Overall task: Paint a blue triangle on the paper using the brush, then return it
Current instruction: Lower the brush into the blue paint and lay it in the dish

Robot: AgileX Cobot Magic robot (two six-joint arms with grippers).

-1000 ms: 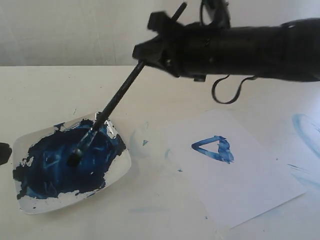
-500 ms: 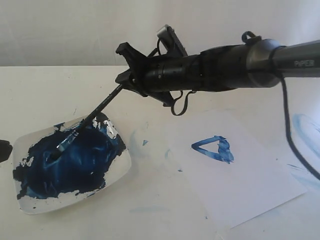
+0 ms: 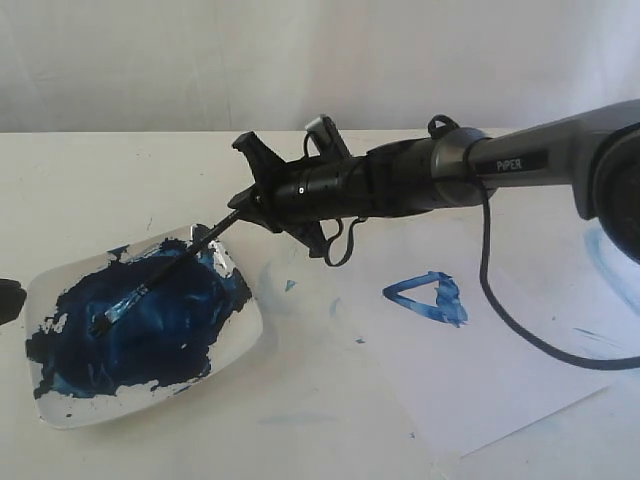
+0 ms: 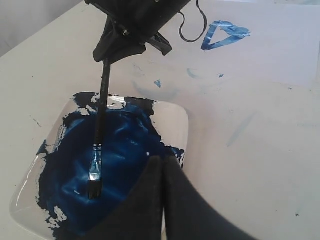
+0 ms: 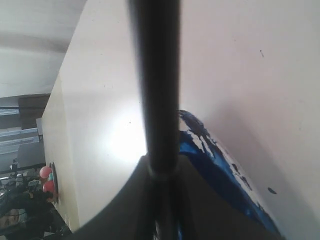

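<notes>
The right hand (image 3: 248,190) clamps the thin black-handled paintbrush (image 3: 170,270), whose bristles rest ahead of its fingertips in the white dish of dark blue paint (image 3: 240,350). Behind the hand, beside its arm, the streaky blue triangle (image 3: 428,298) sits on the white paper sheet (image 3: 500,380). The left hand (image 4: 162,200), its fingers pressed together, hangs well above the table, off to the side of the dish.

Inventory: one brush (image 3: 175,265), one paint dish (image 3: 240,335), one paper (image 3: 500,370), one blue triangle (image 3: 425,297), one left gripper (image 4: 161,162), one right gripper (image 3: 243,172), one tabletop (image 3: 100,180).

Black-handled brush (image 3: 165,272) slanted, bristles in blue paint (image 3: 150,340); streaky blue triangle (image 3: 428,297) on flat white paper (image 3: 500,380)
</notes>
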